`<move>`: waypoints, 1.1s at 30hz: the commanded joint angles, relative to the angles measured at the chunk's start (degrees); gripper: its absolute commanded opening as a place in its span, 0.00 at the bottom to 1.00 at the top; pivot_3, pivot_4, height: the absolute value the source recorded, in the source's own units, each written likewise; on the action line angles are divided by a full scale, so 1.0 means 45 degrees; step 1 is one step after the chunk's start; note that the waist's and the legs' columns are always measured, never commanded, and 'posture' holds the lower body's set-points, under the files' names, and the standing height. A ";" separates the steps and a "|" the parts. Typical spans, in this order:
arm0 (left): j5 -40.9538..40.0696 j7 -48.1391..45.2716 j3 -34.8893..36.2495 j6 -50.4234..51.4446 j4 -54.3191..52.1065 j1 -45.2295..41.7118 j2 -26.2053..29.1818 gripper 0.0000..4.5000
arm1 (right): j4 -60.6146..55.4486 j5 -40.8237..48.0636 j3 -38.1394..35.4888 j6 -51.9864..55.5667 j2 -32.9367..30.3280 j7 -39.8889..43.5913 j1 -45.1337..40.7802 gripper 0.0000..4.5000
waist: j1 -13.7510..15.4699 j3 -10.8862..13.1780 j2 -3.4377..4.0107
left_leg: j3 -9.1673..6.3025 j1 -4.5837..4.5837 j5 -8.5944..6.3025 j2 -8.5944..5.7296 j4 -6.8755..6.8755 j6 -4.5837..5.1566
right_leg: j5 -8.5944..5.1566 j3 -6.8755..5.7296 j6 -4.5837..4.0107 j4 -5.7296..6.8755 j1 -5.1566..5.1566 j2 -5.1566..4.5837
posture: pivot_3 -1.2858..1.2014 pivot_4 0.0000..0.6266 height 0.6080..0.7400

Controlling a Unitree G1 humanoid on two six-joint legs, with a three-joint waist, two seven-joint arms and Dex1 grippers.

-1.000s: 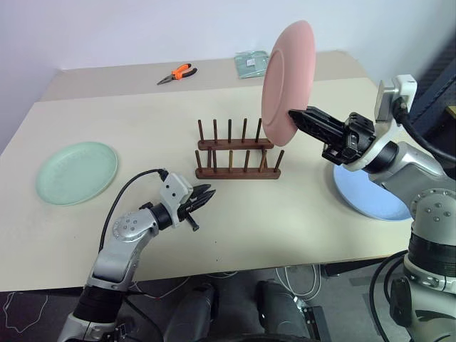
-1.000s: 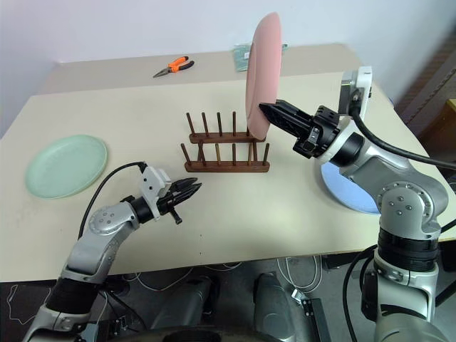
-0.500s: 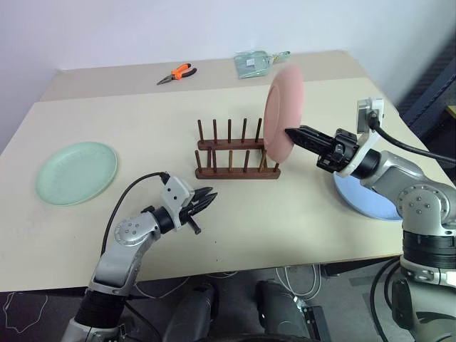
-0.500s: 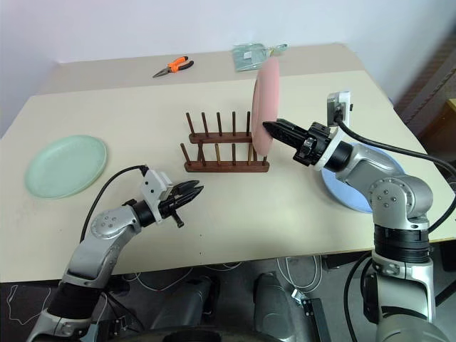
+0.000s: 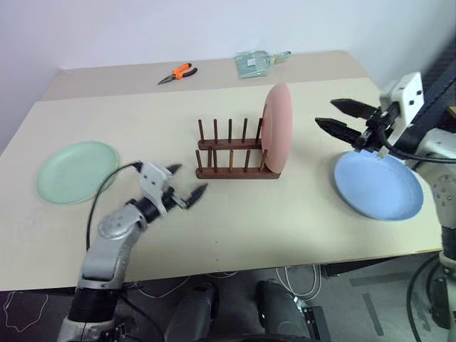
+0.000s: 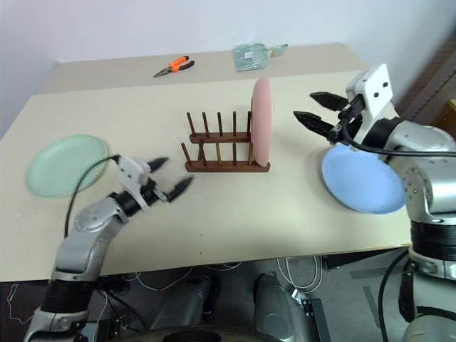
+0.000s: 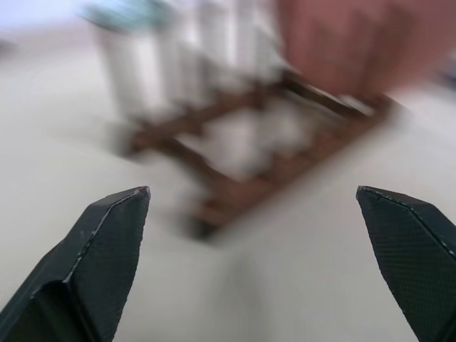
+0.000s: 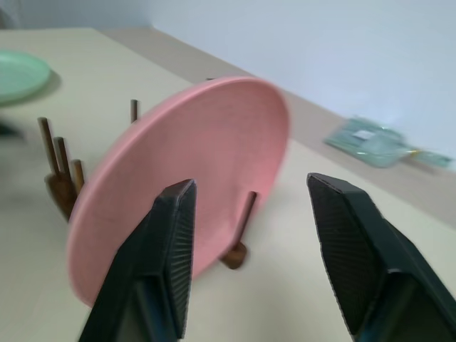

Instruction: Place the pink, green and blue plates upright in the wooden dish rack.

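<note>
At the right end of the wooden dish rack (image 5: 237, 152) the pink plate (image 5: 277, 127) stands upright between the pegs. Beside it, apart from its rim, the right gripper (image 5: 340, 117) hangs with fingers spread and empty; the blue plate (image 5: 379, 186) lies flat on the counter (image 5: 285, 221) just below, making it that arm's nearest pick. Far left lies the green plate (image 5: 76, 172), nearer the left gripper (image 5: 184, 183), fingers wide and empty.

Silver-grey arms (image 5: 114, 235), black cables, white wrist blocks, seemingly textured black fingers (image 8: 171, 249).
</note>
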 commanded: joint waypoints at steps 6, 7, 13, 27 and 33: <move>0.1543 0.9476 0.5828 0.1634 0.1466 -0.2384 -0.0560 1.00 | -0.3142 -0.2462 0.4254 -0.1203 0.1019 0.0244 -0.1528 0.93 | -0.0007 -0.0043 -0.0107 | 0.0009 0.0030 -0.0051 0.0048 -0.0003 -0.0046 | 0.0014 -0.0033 0.0031 -0.0002 -0.0001 0.0045 | 0.52 0.24 0.99; 0.1470 1.0131 0.6322 0.1961 0.1391 -0.2427 -0.0653 1.00 | -0.3025 -0.2894 0.4730 -0.1453 0.1253 0.0219 -0.1524 0.93 | 0.0011 -0.0035 -0.0120 | 0.0011 0.0026 -0.0055 0.0034 0.0006 -0.0041 | 0.0015 -0.0031 0.0032 -0.0003 0.0001 0.0038 | 0.52 0.24 0.99; 0.0758 1.1547 0.7634 0.3410 0.0988 -0.2623 -0.0986 1.00 | -0.2719 -0.3735 0.5533 -0.2082 0.2022 0.0539 -0.1283 0.93 | 0.0365 -0.0013 -0.0166 | -0.0018 -0.0095 -0.0066 0.0014 0.0171 -0.0037 | 0.0043 -0.0053 0.0064 0.0010 -0.0032 0.0042 | 0.52 0.24 0.99; -0.5391 1.2480 1.0545 0.5744 0.1083 -0.3305 -0.2433 0.01 | -0.2631 -0.4358 0.5944 -0.1805 0.3501 0.0136 -0.0621 0.97 | 0.0295 -0.0036 -0.0211 | -0.0034 -0.0089 -0.0069 0.0016 0.0188 -0.0035 | 0.0064 -0.0057 0.0057 0.0017 -0.0027 0.0055 | 0.52 0.24 0.99; -0.5293 0.9748 0.7760 0.5045 -0.0184 -0.3463 -0.2069 0.00 | -0.2440 -0.5390 0.6160 -0.2385 0.3549 -0.0180 -0.0947 0.99 | 0.0308 -0.0022 -0.0236 | -0.0034 -0.0095 -0.0068 0.0012 0.0191 -0.0035 | 0.0065 -0.0058 0.0054 0.0011 -0.0022 0.0056 | 0.52 0.24 0.99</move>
